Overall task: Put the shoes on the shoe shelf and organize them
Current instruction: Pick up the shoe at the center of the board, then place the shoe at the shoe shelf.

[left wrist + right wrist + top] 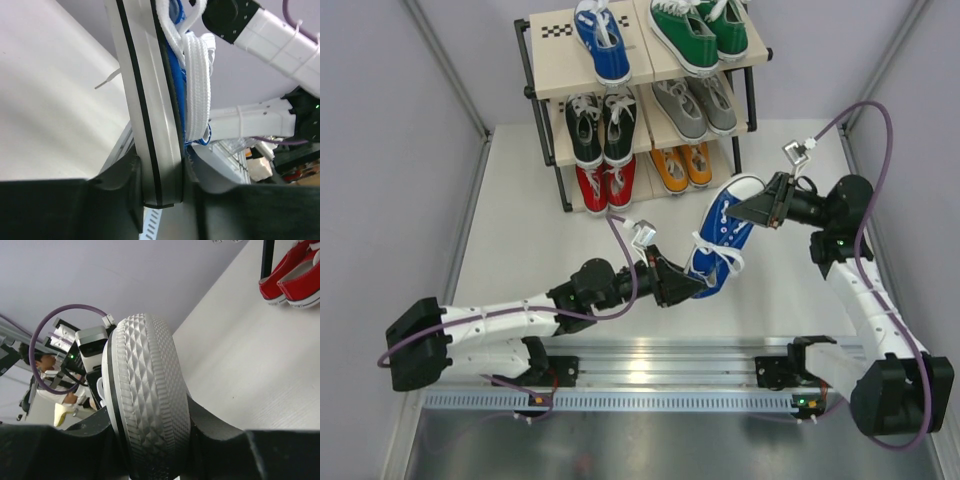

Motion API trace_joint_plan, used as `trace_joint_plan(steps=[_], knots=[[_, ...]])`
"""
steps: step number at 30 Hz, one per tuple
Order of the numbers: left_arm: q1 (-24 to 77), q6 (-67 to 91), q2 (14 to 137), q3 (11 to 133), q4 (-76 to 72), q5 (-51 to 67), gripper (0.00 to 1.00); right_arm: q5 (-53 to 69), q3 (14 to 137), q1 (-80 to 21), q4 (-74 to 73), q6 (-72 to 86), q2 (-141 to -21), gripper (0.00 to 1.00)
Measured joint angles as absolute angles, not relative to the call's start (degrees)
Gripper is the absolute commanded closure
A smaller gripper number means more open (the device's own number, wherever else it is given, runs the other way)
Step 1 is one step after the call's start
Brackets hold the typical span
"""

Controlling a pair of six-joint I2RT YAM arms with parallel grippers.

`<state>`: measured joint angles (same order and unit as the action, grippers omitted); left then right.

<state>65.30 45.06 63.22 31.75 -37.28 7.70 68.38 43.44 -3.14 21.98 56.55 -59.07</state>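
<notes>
Blue canvas, white rubber: one blue shoe (722, 240), clear of the table (520, 200) and spanned between both grippers. My entries are:

1. Left gripper (688, 285): fingers (112, 200) clamped on the sole rim at the heel end. The rim stands upright between them, with laces bunched just past the tips. Only a narrow strip of rubber is held.
2. Right gripper (760, 210): fingers (75, 447) clamped across the toe cap (150, 390), which fills the gap between them.
3. Shelf (552, 62): well beyond the right fingertips. Its top board carries the mate (601, 42) and a green pair (700, 35). I take the bare spot beside the mate to be the slot for this shoe.

Hazards, as I judge them:

- **Twist:** two arms hold one shoe, so if either moves out of step the shoe bends or twists. The thin left hold on the rim would likely slip first.
- **Early release:** if the right fingers let go before the left hold is sound, the shoe hangs from its heel rim. It may then swing down between the fingers or drop to the table.
- **Laces:** the loose loops by the left fingertips could catch on a finger or on the shelf frame.
- **Tight slot:** a skewed approach could knock the mate or the green pair off the top board.
</notes>
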Motion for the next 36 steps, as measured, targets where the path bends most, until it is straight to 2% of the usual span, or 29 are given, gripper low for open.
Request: trace_joint_plan(steps=[9,10,11,12,13,17,20,22,29,36], knots=[[65.82,45.67,61.63,31.64,-35.46,5.04,1.00,67.79,43.42,-3.22,20.27,53.58,-57.84,1.00],[65.84,45.87,61.30,31.57,-35.07,5.02,1.00,67.72,43.42,-3.27,19.33,52.88,-57.63,0.94],[65.84,46.19,60.99,31.48,-34.76,5.04,1.00,67.68,43.42,-3.29,18.57,52.27,-57.43,0.76],[65.82,46.57,60.71,31.48,-34.22,5.08,1.00,67.61,43.48,-3.31,17.37,51.37,-57.17,0.66],[65.80,46.98,60.18,31.48,-33.34,5.13,1.00,67.57,43.59,-3.33,16.19,50.43,-56.97,0.46],[65.30,47.86,57.36,31.27,-30.11,4.97,1.00,66.98,45.34,-3.18,8.78,43.99,-56.58,0.16],[64.84,48.10,53.32,31.07,-26.98,4.43,1.00,66.06,47.70,-2.92,3.16,38.59,-55.90,0.03],[64.75,48.05,50.06,31.07,-23.92,4.03,1.00,65.93,49.08,-2.00,-0.10,35.33,-54.63,0.01],[64.20,46.85,40.51,32.80,-13.58,1.30,1.00,68.47,51.11,7.22,-5.87,27.07,-50.00,0.01],[64.20,42.96,34.20,41.36,-5.32,-5.21,1.00,72.88,49.74,11.88,-9.85,16.29,-46.54,0.01]])
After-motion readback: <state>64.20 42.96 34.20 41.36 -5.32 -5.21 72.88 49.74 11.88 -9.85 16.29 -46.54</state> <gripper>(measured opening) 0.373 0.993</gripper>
